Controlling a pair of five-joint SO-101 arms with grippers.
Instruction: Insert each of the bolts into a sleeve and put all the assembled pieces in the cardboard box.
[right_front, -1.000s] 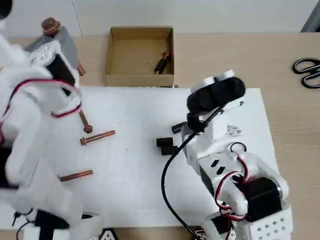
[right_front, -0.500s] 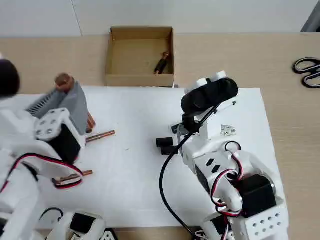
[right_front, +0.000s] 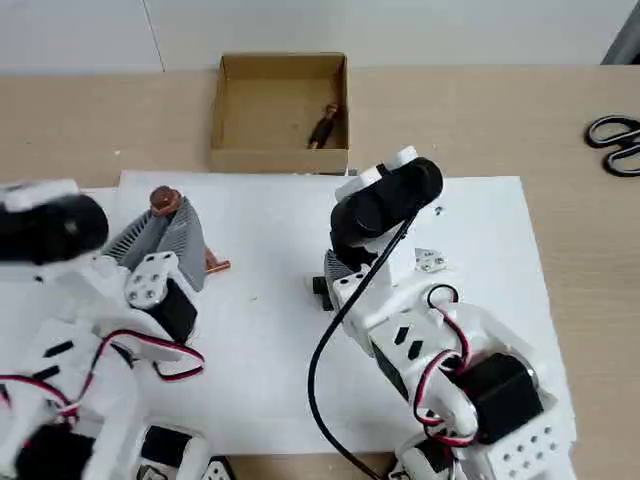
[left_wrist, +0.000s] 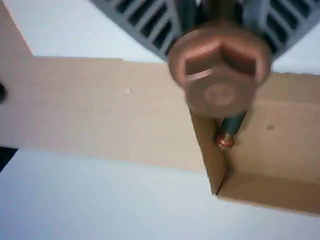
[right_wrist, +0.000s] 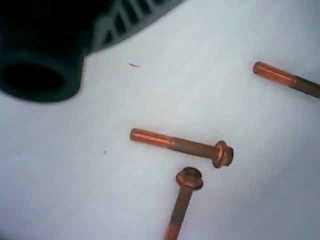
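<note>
An insertion is in hand, I'd say. The left tool (right_front: 165, 215) is clamped on a copper-coloured hex-head bolt (left_wrist: 220, 75), held above the white paper sheet (right_front: 270, 350), short of the brown cardboard box (right_front: 280, 158). The right tool (right_front: 338, 268) sits low by a black cylindrical sleeve (right_wrist: 37, 75); its opening I cannot tell. Next, bolt tip must meet sleeve bore.

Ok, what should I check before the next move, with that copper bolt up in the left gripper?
1. Copper hex-head bolt clamped in left gripper: ok.
2. Black cylindrical sleeve held by right gripper: cannot tell.
3. Bolt lined up with sleeve bore: not ok, they are apart.
4. Brown cardboard box open with room: ok.
5. No loose bolts on white sheet: not ok, three lie there.
</note>
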